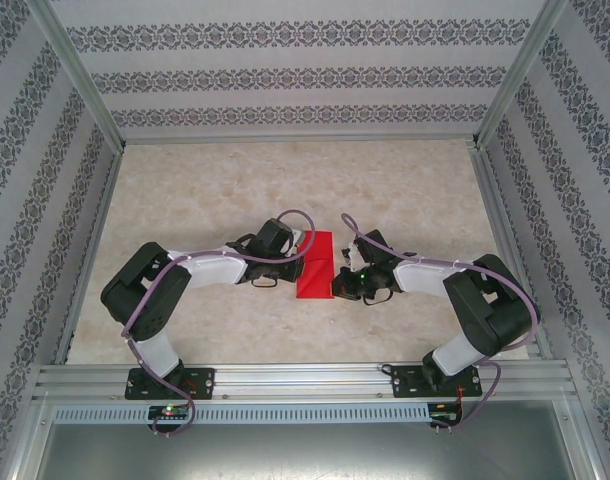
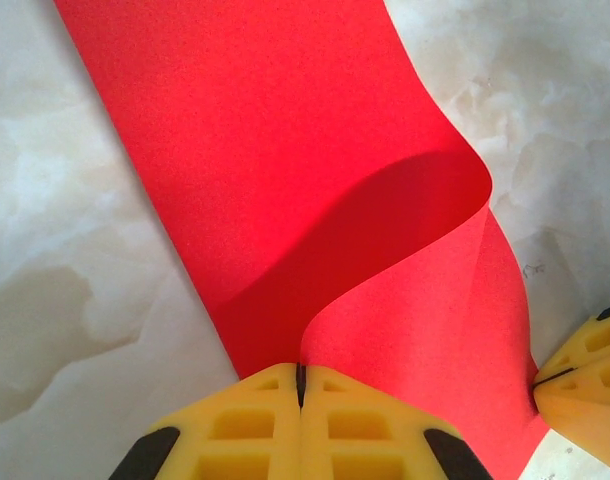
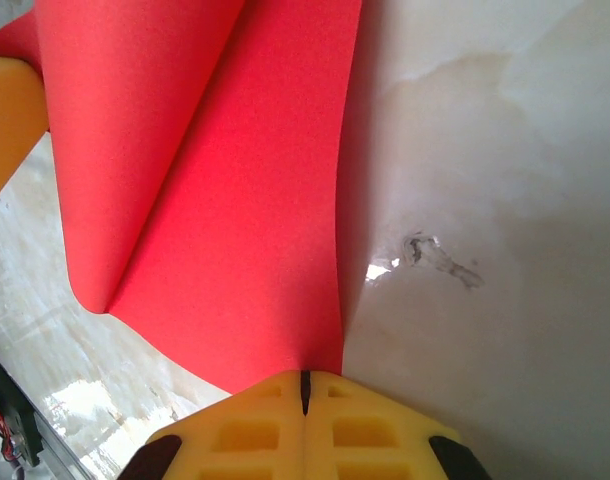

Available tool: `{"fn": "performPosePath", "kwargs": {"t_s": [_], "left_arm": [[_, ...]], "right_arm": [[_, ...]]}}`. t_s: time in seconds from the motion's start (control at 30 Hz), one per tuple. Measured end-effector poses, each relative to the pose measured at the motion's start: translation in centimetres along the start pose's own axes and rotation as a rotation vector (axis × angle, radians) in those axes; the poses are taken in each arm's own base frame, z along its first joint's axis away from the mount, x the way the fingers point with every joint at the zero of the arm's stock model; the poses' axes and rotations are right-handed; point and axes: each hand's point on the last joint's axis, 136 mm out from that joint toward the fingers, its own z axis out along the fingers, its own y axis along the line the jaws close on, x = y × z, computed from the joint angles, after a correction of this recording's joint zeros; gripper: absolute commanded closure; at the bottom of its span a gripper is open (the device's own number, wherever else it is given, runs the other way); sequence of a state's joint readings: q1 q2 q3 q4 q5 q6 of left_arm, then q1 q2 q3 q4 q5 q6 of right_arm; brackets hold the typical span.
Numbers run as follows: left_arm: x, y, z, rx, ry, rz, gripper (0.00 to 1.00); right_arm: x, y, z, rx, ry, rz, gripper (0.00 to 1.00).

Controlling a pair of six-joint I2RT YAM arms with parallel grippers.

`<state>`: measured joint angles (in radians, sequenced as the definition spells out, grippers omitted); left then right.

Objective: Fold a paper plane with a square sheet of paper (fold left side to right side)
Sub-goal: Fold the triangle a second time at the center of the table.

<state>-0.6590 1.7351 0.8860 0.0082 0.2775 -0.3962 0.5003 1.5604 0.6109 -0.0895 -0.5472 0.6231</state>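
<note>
1. The red paper [image 1: 314, 265] lies mid-table [image 1: 205, 190] between the two hands, bent over itself in a loose, rounded loop.
2. Left hand [image 2: 300, 385]: fingers pressed together, pinching the paper's edge.
3. Right hand [image 3: 305, 390]: fingers likewise closed on a paper edge, near the left hand.

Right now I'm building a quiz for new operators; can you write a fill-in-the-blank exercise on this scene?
The sheet of paper is coloured ____. The fingers of the left hand are coloured ____. Both it and the right hand are ____ on the paper. Missing words: red; yellow; shut.
</note>
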Motion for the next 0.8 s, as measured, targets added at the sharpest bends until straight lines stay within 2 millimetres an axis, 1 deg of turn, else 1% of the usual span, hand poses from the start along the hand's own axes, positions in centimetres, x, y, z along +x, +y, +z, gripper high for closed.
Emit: {"fn": "performPosePath", "kwargs": {"t_s": [0.17,0.4,0.8], "left_arm": [[0.21,-0.06,0.16,0.007,0.009,-0.001,1.00],[0.88,0.44,0.84,-0.006,0.032,-0.007,1.00],[0.65,0.49,0.84,-0.012,0.025,-0.006,1.00]], "right_arm": [[0.00,-0.01,0.00,0.000,0.000,-0.002,1.00],[0.02,0.01,0.02,0.001,0.000,-0.003,1.00],[0.02,0.01,0.02,0.001,0.000,-0.003,1.00]]}}
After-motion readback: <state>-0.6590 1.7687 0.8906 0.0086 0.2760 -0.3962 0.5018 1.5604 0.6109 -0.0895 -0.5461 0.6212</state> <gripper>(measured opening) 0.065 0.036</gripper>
